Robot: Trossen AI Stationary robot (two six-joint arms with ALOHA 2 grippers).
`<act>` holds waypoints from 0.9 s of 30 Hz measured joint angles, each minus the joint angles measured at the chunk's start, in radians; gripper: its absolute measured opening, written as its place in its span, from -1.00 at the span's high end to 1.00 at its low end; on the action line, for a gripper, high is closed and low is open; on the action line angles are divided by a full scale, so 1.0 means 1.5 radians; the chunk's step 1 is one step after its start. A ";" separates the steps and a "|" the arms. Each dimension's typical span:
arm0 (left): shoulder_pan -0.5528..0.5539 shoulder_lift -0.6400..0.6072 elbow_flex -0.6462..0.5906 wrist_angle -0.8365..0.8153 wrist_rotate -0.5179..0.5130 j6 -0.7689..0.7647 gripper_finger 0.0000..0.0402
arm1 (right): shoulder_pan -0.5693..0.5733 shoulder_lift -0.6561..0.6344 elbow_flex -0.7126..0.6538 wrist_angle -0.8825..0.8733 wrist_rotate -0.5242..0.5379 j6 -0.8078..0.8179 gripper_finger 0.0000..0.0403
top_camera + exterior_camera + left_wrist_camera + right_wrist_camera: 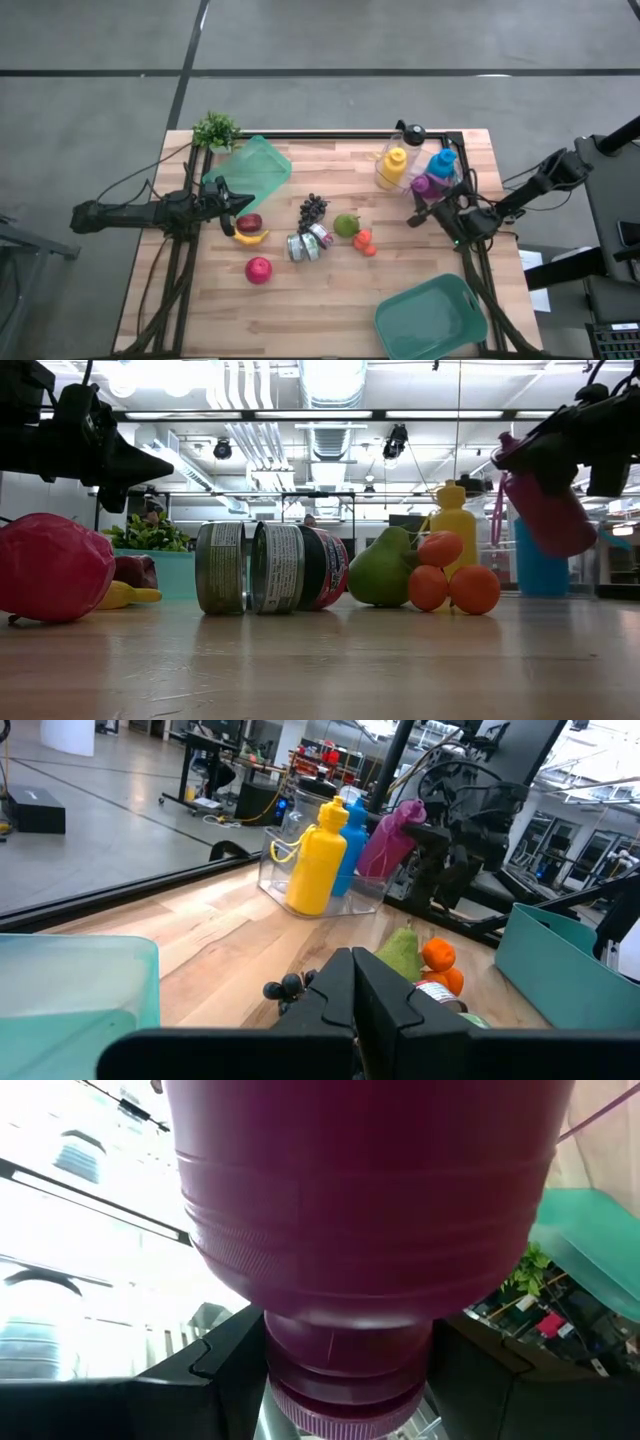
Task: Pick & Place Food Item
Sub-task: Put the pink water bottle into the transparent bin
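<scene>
While the left hand hangs clenched and empty by the banana, the right hand grasps the magenta bottle by its neck above the tabletop: rigid plastic, probably light, smooth, best gripped there.

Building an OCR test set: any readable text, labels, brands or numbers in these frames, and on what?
None readable.
Cans: label print shows in the low view, too blurred to read.
Yellow bottle, blue bottle, magenta bottle: no print visible.
Room signage beyond the table: too small to read.
</scene>
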 joint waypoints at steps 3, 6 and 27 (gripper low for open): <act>0.000 0.000 0.000 0.000 0.000 0.000 0.99 | 0.000 -0.016 -0.003 0.000 0.001 -0.021 -0.08; 0.000 0.000 0.000 0.000 0.000 0.000 0.99 | 0.000 -0.028 -0.004 0.001 0.001 -0.039 -0.08; 0.000 0.000 0.000 0.000 0.000 0.000 0.99 | -0.006 -0.035 -0.015 -0.007 0.014 -0.053 -0.08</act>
